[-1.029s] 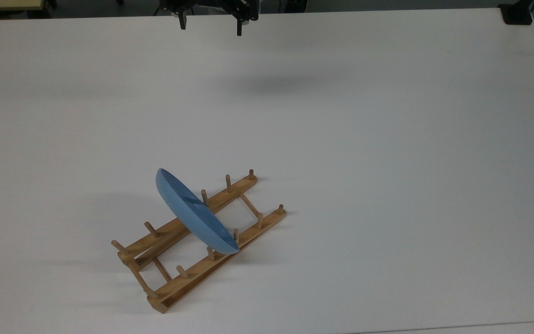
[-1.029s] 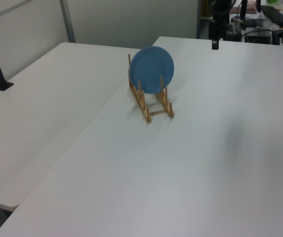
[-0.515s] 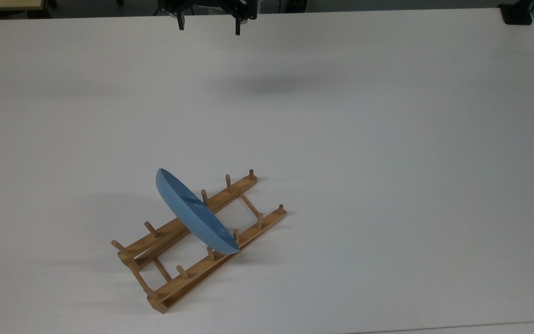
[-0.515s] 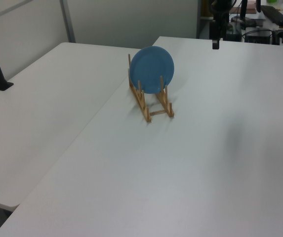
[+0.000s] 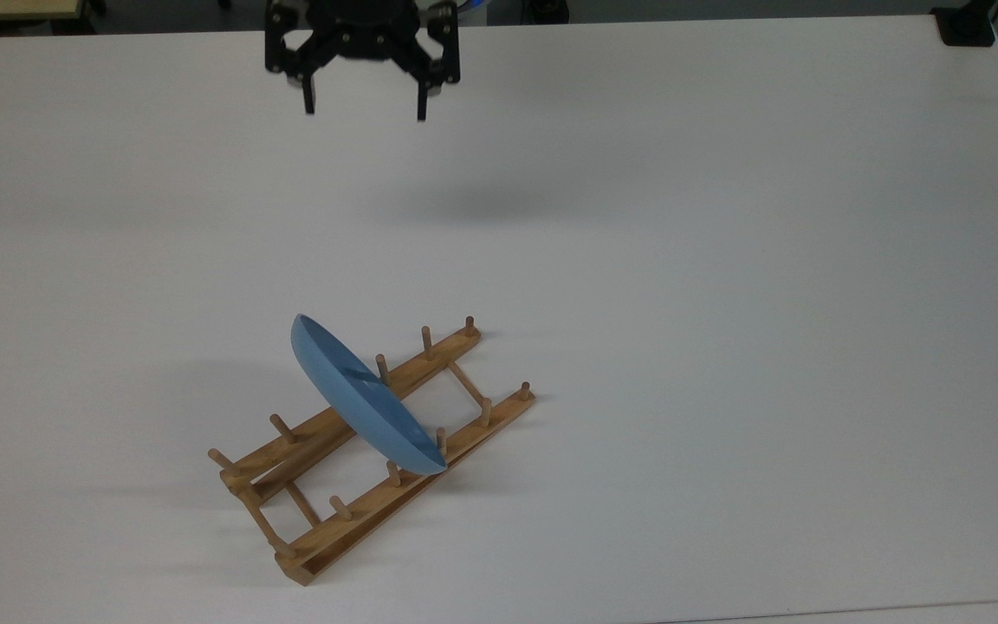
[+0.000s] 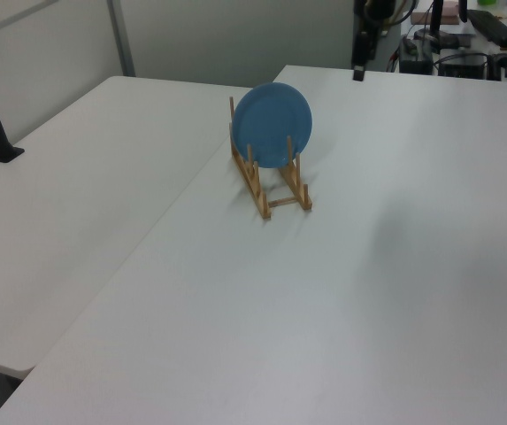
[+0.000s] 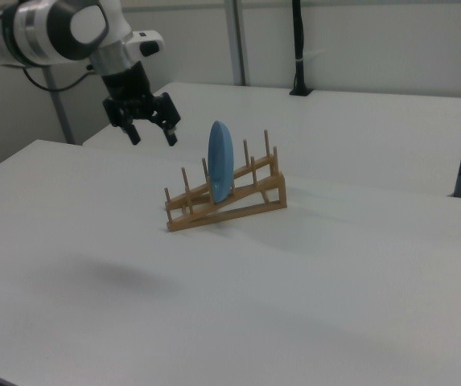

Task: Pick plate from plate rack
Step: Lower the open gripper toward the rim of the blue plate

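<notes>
**Gripper moves further into view, fingers spread; plate in rack**

Since a second ago the gripper (image 5: 362,111) has come further into the top view, shifting toward the top view's left and lower in the picture, so that its black body now shows above the two fingers. Its shadow on the table (image 5: 724,260) has shifted too. Plate and rack have not moved.

The gripper hangs in the air over the table's far part, fingers pointing down and spread wide, holding nothing. In the right view it (image 7: 150,135) sits to the right view's left of the plate (image 7: 219,163), apart from it, at about the height of the plate's upper edge. In the left view it (image 6: 357,73) is beyond the plate (image 6: 272,124), toward the left view's right.

The plate (image 5: 364,406) stands on edge in the rack (image 5: 378,446), near the rack's middle, leaning a little between pegs. The rack (image 7: 228,199) lies on the table, well apart from the gripper.
</notes>
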`<state>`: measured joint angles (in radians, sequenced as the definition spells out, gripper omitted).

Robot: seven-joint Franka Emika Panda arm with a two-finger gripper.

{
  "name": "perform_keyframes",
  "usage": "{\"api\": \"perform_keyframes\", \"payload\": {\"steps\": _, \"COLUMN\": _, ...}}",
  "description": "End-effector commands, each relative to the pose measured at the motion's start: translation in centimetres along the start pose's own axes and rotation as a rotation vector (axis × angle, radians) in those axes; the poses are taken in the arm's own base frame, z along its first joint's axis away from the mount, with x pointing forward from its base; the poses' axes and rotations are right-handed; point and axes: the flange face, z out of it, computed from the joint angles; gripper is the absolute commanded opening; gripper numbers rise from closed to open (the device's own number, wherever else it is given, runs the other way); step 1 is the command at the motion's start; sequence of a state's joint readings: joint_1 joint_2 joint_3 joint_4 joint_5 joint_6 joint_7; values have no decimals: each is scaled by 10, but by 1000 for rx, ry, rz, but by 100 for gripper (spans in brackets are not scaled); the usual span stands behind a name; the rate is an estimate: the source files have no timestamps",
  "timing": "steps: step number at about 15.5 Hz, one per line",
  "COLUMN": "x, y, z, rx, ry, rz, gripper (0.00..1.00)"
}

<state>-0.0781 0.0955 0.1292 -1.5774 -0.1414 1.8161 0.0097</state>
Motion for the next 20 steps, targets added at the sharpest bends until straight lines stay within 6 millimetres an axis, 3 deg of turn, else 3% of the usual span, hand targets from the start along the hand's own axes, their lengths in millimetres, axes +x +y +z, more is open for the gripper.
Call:
{"api": "perform_keyframes", "payload": {"steps": 1, "x": 30, "y": 16, "z": 21, "rx": -37, "ry": 95, "rz": 2, "gripper": 100}}
{"api": "perform_keyframes", "payload": {"steps": 3, "x": 45, "y": 18, "z": 35, "rx": -60, "ry": 155, "rz": 8, "gripper": 92}}
{"api": "perform_keyframes", "payload": {"steps": 8, "x": 69, "y": 29, "z": 68, "rx": -142, "ry": 267, "rz": 27, "gripper": 49}}
{"api": "perform_keyframes", "payload": {"steps": 16, "x": 85, "y": 28, "z": 113, "rx": -213, "ry": 304, "rz": 67, "gripper": 44}}
{"api": "perform_keyframes", "payload": {"steps": 20, "x": 86, "y": 25, "z": 117, "rx": -215, "ry": 307, "rz": 72, "gripper": 35}}
